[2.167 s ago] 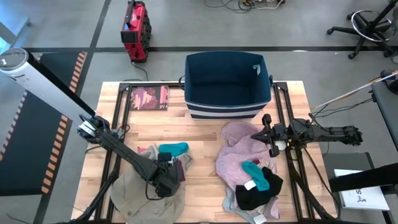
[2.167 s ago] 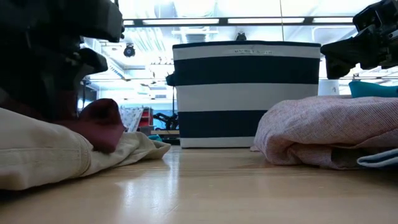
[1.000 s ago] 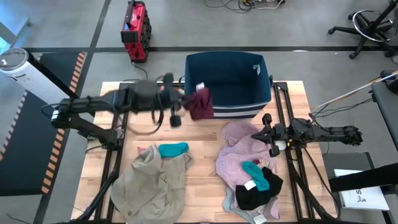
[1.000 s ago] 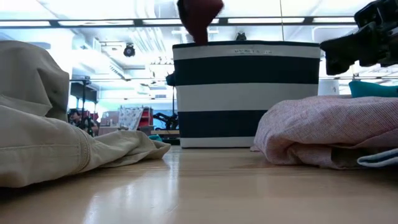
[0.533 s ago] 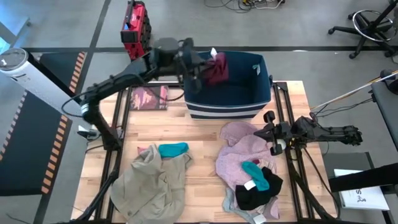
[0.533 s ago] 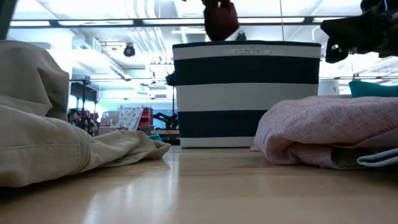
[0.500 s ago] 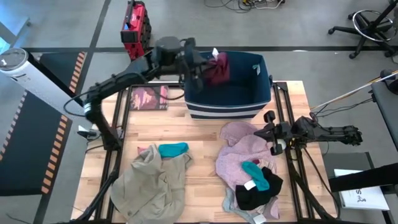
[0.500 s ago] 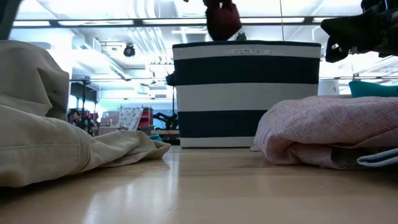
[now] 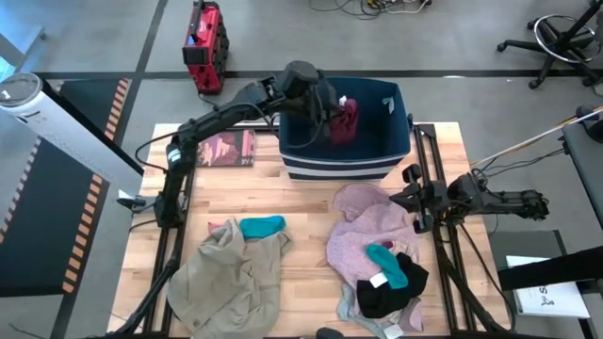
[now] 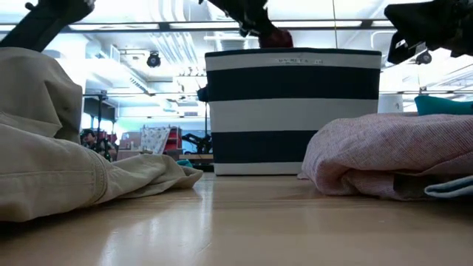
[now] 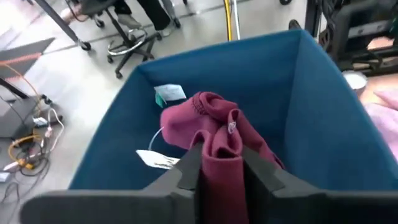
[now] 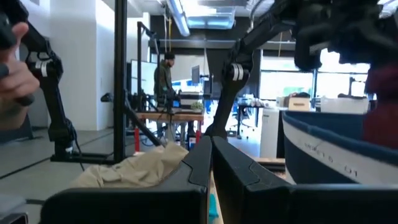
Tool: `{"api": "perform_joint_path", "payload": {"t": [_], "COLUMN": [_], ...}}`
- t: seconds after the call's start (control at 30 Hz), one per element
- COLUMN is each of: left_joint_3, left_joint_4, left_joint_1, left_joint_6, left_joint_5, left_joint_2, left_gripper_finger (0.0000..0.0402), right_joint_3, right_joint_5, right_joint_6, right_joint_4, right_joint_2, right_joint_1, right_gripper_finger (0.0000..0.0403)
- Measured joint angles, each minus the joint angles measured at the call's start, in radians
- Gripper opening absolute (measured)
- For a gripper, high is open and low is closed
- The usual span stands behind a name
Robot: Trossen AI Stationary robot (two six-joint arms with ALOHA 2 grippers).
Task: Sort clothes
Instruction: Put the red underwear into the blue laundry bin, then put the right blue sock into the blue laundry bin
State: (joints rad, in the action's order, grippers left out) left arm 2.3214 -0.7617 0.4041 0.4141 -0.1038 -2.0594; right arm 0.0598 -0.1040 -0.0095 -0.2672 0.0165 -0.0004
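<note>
Holding the maroon piece [image 9: 343,119] over the bin [image 9: 400,141], your left gripper [image 11: 220,163] is starting to open on the cloth, fingers [image 11: 188,168] still on both sides of it. You are wanting the garment fully past the rim before letting go: in the wrist view most of it is hanging inside the blue walls, and in the low view only a bit is showing above the bin's top edge. Keep the gripper centred over the opening, lower a little if there is room, then open wide and lift straight up so no fold is dragging back out over the wall. The white tag [image 11: 155,159] is hanging inside the bin too.

Relative to the bin, the maroon piece is sitting in its opening, directly under and between the left fingers. The right gripper [image 9: 415,202] is waiting just in front of the bin's right corner, at the edge of the mauve piece [image 9: 363,235], its fingers pressed together on nothing. The beige piece [image 9: 226,278] and a teal piece [image 9: 262,226] are lying well in front of the bin's left side; the black piece [image 9: 388,292] is lying on the front end of the mauve one.
</note>
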Motion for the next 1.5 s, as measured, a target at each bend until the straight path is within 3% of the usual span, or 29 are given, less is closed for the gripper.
{"api": "perform_joint_path", "payload": {"t": [0.33,0.47,0.57,0.8,1.0,1.27,1.5], "left_joint_3": [0.000,0.000,0.000,-0.014,-0.098,-0.415,-0.809], "left_joint_4": [-0.064,-0.173,-0.226,-0.252,-0.252,-0.150,0.117], "left_joint_1": [-0.037,-0.081,-0.127,-0.235,-0.289,-0.360,-0.454], "left_joint_6": [-0.056,-0.033,-0.020,-0.010,-0.051,-0.102,-0.228], "left_joint_5": [0.000,-0.011,-0.013,-0.013,-0.010,0.026,0.028], "left_joint_2": [0.063,0.100,0.128,0.197,0.281,0.504,0.767], "left_gripper_finger": [0.0213,0.0240,0.0230,0.0165,0.0127,0.0093,0.0067], "right_joint_3": [0.129,0.218,0.299,0.494,0.629,0.754,0.783], "right_joint_5": [0.000,-0.002,-0.007,-0.001,0.037,0.078,0.081], "right_joint_6": [0.037,0.054,0.069,0.109,0.155,0.255,0.424], "right_joint_4": [0.099,0.203,0.281,0.471,0.615,0.764,0.881], "right_joint_2": [0.082,0.176,0.273,0.524,0.701,0.835,0.905], "right_joint_1": [0.000,0.009,0.028,0.120,0.233,0.370,0.451], "right_gripper_finger": [0.0000,0.0000,0.0000,0.0000,0.0000,0.0000,0.0000]}}
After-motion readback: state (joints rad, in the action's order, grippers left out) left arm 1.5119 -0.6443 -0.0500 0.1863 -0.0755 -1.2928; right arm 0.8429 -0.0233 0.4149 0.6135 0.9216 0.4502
